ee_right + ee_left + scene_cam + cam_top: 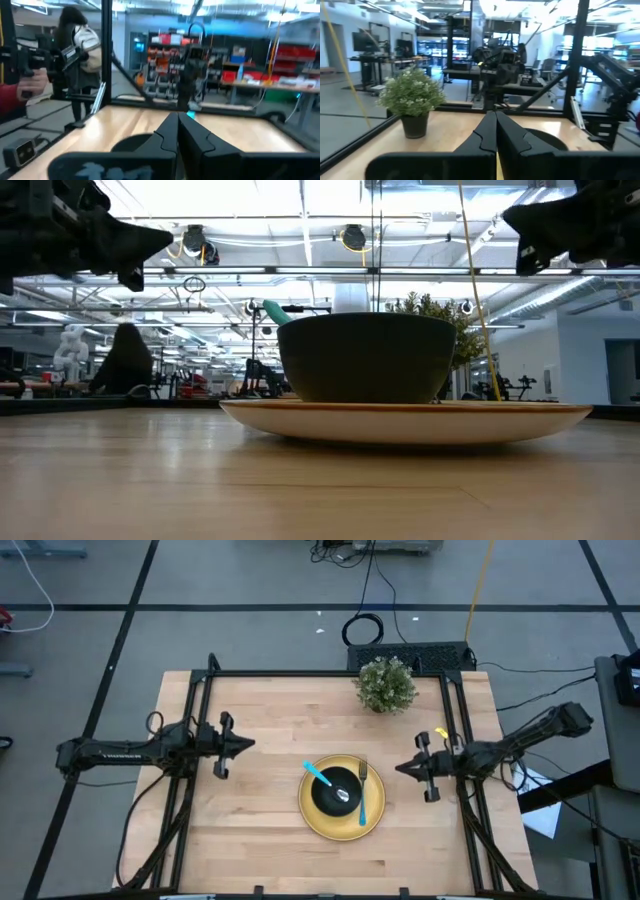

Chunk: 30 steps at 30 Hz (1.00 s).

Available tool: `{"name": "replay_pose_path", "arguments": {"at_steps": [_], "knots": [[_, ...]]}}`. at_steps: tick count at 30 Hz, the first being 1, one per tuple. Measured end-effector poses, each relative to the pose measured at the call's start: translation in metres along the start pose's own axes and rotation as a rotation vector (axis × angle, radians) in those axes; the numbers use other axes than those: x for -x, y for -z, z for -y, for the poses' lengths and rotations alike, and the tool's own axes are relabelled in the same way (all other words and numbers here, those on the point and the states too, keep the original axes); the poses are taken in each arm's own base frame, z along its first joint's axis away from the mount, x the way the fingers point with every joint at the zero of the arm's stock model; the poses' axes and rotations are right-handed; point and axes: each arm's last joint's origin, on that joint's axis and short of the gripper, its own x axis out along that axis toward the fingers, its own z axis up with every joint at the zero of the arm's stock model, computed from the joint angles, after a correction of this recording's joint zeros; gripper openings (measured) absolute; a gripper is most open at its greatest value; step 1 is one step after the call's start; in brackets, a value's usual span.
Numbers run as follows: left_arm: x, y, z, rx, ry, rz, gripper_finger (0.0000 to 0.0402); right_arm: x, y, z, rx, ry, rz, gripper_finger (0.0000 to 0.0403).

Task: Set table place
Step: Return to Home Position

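Note:
A round yellow plate point(341, 822) lies near the middle of the light-wood table point(260, 710), toward its near edge. A black bowl point(335, 786) stands on the plate, with a spoon point(321, 776) with a turquoise handle resting in it, handle leaning over the rim toward the far left. A fork point(363, 795) with a turquoise handle lies on the plate right of the bowl. My left gripper point(249, 744) is shut and empty, raised at the table's left. My right gripper point(400, 768) is shut and empty, raised at the table's right. The low view shows the bowl point(366, 357) on the plate point(405, 420).
A small green potted plant point(386, 684) stands at the table's far edge, right of centre; it also shows in the left wrist view point(412, 97). A black metal frame point(320, 673) edges the table. People stand in the room beyond the table point(82, 45).

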Motion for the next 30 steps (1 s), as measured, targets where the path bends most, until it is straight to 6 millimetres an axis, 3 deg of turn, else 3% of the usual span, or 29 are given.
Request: {"name": "replay_pose_path", "arguments": {"at_steps": [7, 22, 30], "knots": [[0.0, 0.0, 0.002, 0.006, -0.034, 0.003, 0.0002, 0.001, 0.006, 0.009, 0.08, -0.04, -0.069, 0.0], [0.0, 0.006, 0.003, -0.026, -0.067, -0.059, 0.0001, 0.003, 0.002, 0.052, -0.077, 0.0, -0.016, 0.0], [0.0, 0.009, 0.006, -0.053, -0.051, -0.091, 0.0001, 0.003, 0.005, 0.056, -0.029, 0.019, -0.073, 0.0]]}}
